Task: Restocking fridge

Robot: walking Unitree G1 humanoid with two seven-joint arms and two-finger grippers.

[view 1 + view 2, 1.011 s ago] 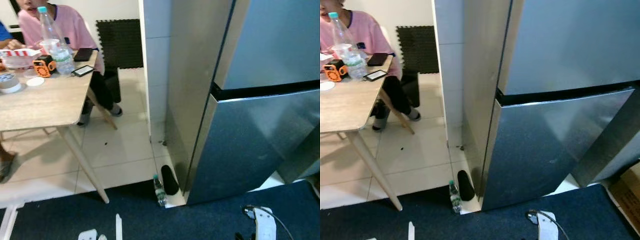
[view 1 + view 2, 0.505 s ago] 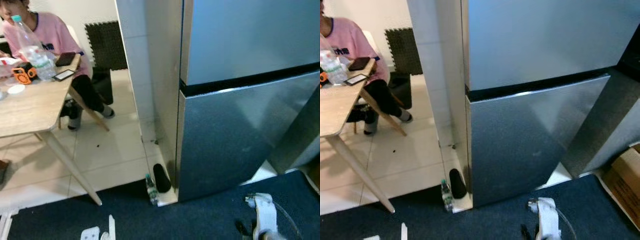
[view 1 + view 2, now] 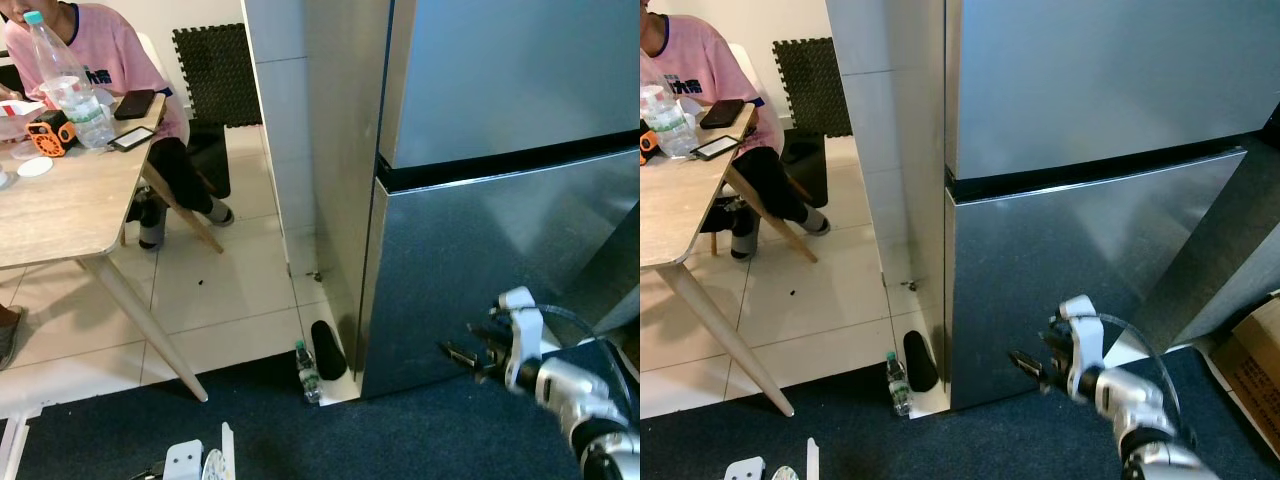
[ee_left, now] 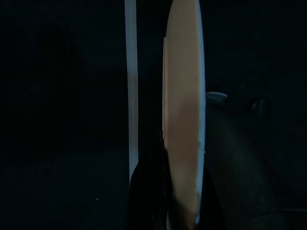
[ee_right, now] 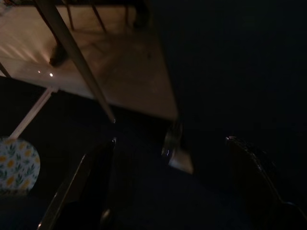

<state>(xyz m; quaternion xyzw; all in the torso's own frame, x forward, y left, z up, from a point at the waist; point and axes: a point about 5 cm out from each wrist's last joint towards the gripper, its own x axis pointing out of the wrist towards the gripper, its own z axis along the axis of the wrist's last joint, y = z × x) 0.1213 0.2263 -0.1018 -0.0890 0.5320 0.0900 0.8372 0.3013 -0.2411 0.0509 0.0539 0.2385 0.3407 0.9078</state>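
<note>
My right jaws (image 3: 462, 357) are raised in the lower right of the head view, just in front of the lower door (image 3: 490, 270) of the fridge (image 3: 1090, 90). The two black fingers (image 5: 79, 189) stand apart and hold nothing, as the right wrist view shows, dim as it is. That same dark view looks past them to a small bottle (image 5: 171, 143) on the floor and a round patterned plate (image 5: 17, 165) at the frame's left edge.

My left jaws hang low at the bottom left of the head view, where only a white part of the arm (image 3: 185, 462) shows. In the left wrist view a pale flat disc seen edge-on (image 4: 183, 124) stands upright in the middle of a very dark frame. I cannot tell whether my left jaws are open or closed.

The fridge fills the upper right of the head view, steel grey, both doors shut, with a dark seam between the upper and lower door. At its lower left corner, on the white tile floor (image 3: 230, 300), stand a small plastic bottle (image 3: 306, 371) and a black object (image 3: 328, 350) just beside it. A dark blue carpet (image 3: 380, 440) covers the bottom of the frame.

In the upper left stands a wooden desk (image 3: 60, 210) with a large water bottle (image 3: 72, 82), an orange gadget (image 3: 48, 133) and two phones (image 3: 135, 103). A person in a pink shirt (image 3: 105, 50) sits behind it.
</note>
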